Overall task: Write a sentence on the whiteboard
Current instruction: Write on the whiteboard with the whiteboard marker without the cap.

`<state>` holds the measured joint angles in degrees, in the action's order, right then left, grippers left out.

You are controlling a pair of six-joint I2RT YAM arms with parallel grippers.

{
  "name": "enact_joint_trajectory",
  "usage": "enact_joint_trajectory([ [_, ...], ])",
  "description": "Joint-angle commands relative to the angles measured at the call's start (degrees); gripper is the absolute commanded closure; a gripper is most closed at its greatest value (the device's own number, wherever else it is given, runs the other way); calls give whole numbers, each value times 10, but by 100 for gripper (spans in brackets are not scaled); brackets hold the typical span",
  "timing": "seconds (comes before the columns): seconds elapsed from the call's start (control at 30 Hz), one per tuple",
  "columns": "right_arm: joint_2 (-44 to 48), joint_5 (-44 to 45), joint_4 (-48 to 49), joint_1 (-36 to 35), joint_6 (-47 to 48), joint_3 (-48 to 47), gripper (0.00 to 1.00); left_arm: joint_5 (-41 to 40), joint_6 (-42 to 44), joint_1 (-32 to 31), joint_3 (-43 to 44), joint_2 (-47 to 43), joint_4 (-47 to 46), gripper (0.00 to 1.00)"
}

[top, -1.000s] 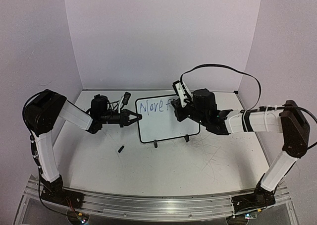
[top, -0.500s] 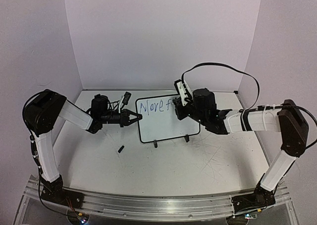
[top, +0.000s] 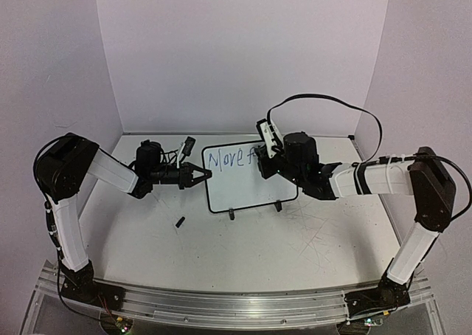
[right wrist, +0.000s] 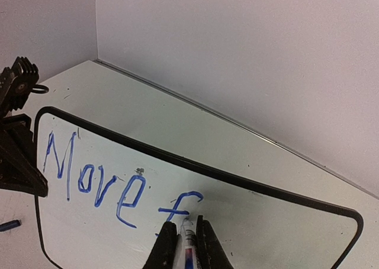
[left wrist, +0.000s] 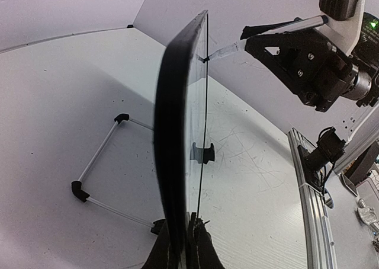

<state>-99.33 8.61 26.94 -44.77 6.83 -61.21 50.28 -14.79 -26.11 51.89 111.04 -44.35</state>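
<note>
Right hand (right wrist: 186,229) is closed on a slim marker (right wrist: 188,251), its two fingers pinching the barrel just behind the nib, and the nib touches the whiteboard (right wrist: 278,221) at the foot of a blue "f". Outward from that tip, the sentence (right wrist: 98,183) reads "Move f" so far along the upper part of the board, with the rest of the white face bare. Left hand (left wrist: 185,238) is clamped shut on the board's left edge (in the left wrist view the frame runs straight up from between its fingers), which looks like a brace against the push of the pen. The board stands near upright toward the back middle of the tabletop (top: 243,261), leaning on a wire stand (left wrist: 100,156) with two small black feet (top: 231,214) in front. It seems thin, light and stiff, so unheld it would likely slide or tip under writing pressure. The black frame at a side edge is the sensible place to hold it, since the glossy face is slippery and fresh ink there would smear. The marker's smooth barrel probably wants a firm pinch low down.
</note>
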Motion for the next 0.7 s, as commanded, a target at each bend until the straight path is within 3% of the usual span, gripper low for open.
enact_joint_trajectory([
  [0.0, 8, 11, 2, 1, -11, 5, 100, -71, 51, 3, 6, 1, 44, 100],
  [0.67, 29, 94, 16, 7, -12, 18, 100, -70, 51, 2, 8, 4, 46, 100],
])
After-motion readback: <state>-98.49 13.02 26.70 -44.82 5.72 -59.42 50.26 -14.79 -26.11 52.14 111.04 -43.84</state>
